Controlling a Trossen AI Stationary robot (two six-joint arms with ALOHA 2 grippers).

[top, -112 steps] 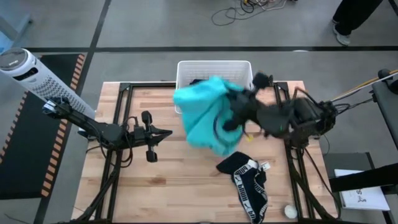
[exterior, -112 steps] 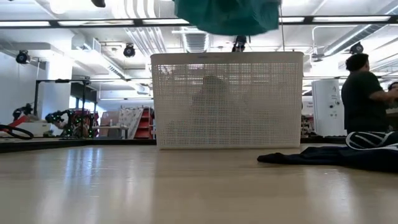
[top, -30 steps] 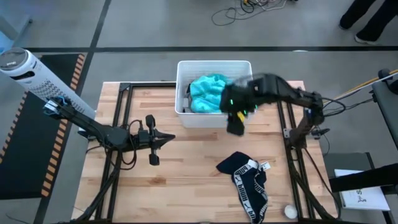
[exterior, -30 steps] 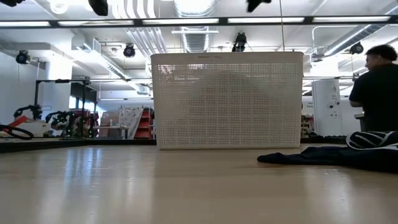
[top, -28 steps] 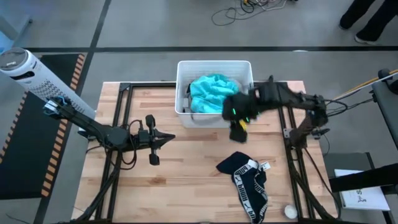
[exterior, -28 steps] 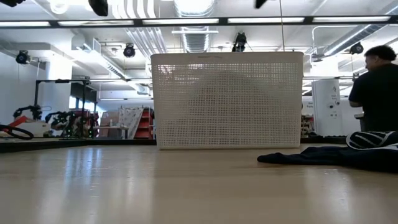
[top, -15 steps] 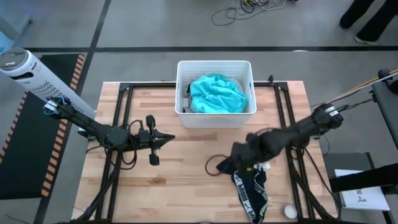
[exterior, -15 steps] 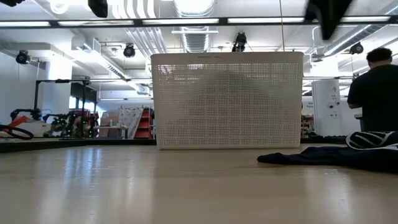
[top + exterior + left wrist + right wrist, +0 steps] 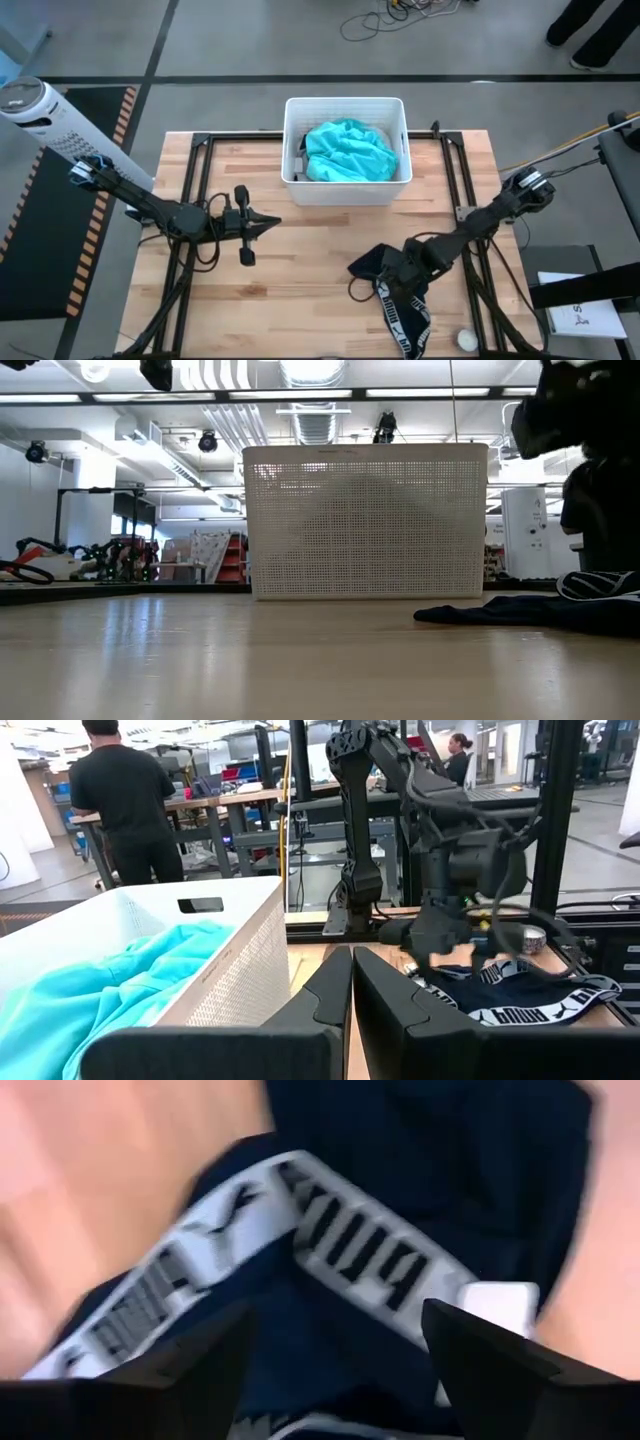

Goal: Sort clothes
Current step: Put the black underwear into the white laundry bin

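A navy garment with a black-and-white band [image 9: 405, 305] lies crumpled on the table's near right part. My right gripper [image 9: 385, 266] hangs close above its far end, pointing down. In the right wrist view my right gripper [image 9: 337, 1315] is open, one finger on each side of the white band [image 9: 350, 1240], and I see no touch. A bright teal garment [image 9: 347, 150] lies in the white basket [image 9: 345, 100] at the far middle. My left gripper [image 9: 272, 224] rests shut at the left middle and holds nothing.
A small white ball [image 9: 467, 340] sits near the front right corner. The basket [image 9: 365, 520] stands as a wall across the far middle. Bare wood lies between the basket and the navy garment [image 9: 540, 610]. A person stands beyond the table [image 9: 125, 810].
My right gripper has left the basket's right rim, swung toward the table's near edge and come down over the navy garment. The teal garment has gone from my right gripper into the basket and the navy garment lies where it was.
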